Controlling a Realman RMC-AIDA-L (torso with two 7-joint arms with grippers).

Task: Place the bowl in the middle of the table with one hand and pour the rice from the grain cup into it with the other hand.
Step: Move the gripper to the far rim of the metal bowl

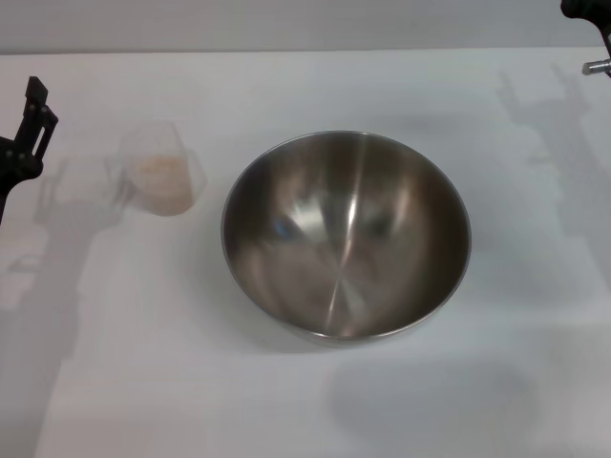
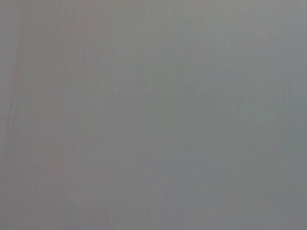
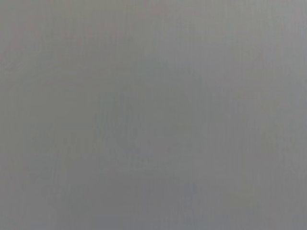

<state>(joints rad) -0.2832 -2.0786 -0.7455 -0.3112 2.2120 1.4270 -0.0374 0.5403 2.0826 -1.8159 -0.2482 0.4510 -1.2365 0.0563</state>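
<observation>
- Plainly, from the head view: the steel bowl point(image 1: 346, 236) sits empty near the middle of the table point(image 1: 286, 401), rim up. The grain cup point(image 1: 160, 170) stands toward the left edge, close beside the bowl, holding rice point(image 1: 162, 177); it looks light, thin-walled and slippery, best taken around its sides.
- The left gripper point(image 1: 24, 134) hangs at the left edge, near the cup, holding nothing; it is open. The right gripper point(image 1: 587, 33) sits at the far right corner, mostly cropped.
- Left wrist view: blank grey, perhaps bare surface.
- Right wrist view: likewise blank.

A pale grey wall point(image 1: 286, 24) runs behind the far edge; both wrist views show perhaps only blank grey.
</observation>
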